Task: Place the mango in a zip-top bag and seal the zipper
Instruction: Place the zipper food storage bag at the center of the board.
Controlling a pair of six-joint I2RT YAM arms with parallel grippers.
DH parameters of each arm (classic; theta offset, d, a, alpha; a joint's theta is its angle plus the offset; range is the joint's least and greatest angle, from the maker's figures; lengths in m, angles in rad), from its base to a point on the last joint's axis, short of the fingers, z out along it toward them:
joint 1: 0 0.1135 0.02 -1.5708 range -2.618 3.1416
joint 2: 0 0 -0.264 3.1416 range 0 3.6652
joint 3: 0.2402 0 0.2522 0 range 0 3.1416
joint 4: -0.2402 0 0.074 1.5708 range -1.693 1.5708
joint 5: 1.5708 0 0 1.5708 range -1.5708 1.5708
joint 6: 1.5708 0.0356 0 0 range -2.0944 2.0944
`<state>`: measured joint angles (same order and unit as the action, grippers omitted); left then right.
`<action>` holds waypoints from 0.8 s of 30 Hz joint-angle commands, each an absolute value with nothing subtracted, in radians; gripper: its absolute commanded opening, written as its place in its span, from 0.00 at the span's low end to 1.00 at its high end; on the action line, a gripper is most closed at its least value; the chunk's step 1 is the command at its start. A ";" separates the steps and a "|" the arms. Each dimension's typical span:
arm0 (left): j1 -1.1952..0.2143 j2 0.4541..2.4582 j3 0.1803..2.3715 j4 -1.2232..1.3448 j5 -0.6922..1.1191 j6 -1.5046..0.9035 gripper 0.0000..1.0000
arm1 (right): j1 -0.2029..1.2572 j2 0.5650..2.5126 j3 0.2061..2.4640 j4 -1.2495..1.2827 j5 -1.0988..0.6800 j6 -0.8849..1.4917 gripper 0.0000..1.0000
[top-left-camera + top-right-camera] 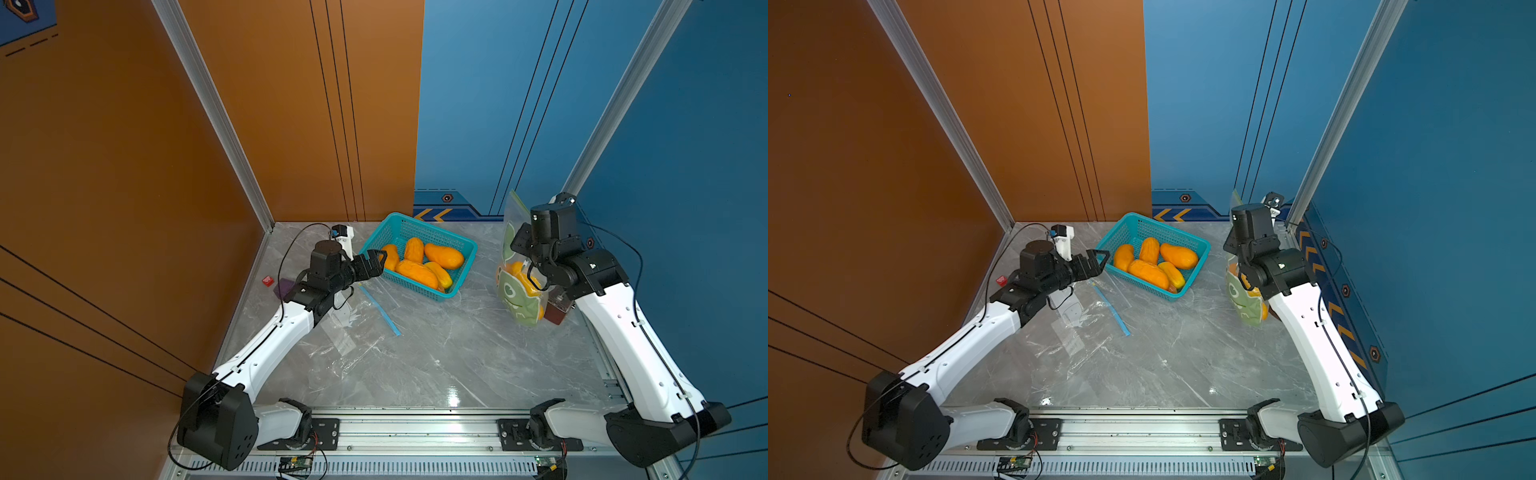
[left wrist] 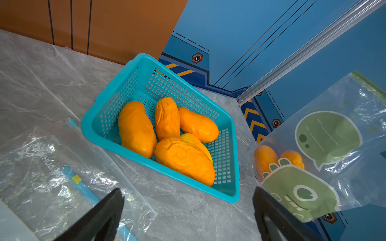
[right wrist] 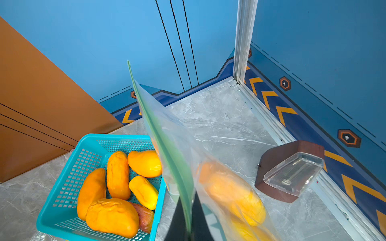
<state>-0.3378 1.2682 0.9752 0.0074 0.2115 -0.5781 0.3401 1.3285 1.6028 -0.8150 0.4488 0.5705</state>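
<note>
- at the far edge of the worktop (image 1: pixel 415 365), mangoes (image 2: pixel 135 127) lie loose in a teal basket (image 2: pixel 117 83); others sit in the printed bag (image 2: pixel 325 146) nearer the right edge.
- left gripper (image 2: pixel 188 208) gapes wide, empty, beside the basket.
- right gripper (image 3: pixel 189 221) is clamped on that bag's green zip strip (image 3: pixel 158 133).
- the fruit looks wrinkled in places, rounded and softish, so a gentle grip across the narrow middle seems best.

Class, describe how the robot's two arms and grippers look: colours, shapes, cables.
The left arm and right arm have white link shells, black joint housings and black cables clipped alongside. The left gripper and right gripper are black, with angular jaws.
</note>
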 commanded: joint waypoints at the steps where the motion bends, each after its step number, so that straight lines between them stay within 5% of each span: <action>1: -0.324 1.245 0.942 0.023 0.196 -0.593 0.98 | 0.336 1.377 1.595 -0.756 0.432 0.605 0.00; 18: -0.316 1.256 0.914 0.049 0.213 -0.620 0.98 | 0.119 1.330 1.382 -0.745 0.360 0.618 0.00; 22: -0.312 1.247 0.905 0.048 0.207 -0.625 0.98 | 0.048 1.299 1.348 -0.776 0.321 0.573 0.18; 24: -0.309 1.241 0.898 0.049 0.203 -0.628 0.98 | 0.031 1.287 1.342 -0.791 0.323 0.549 0.35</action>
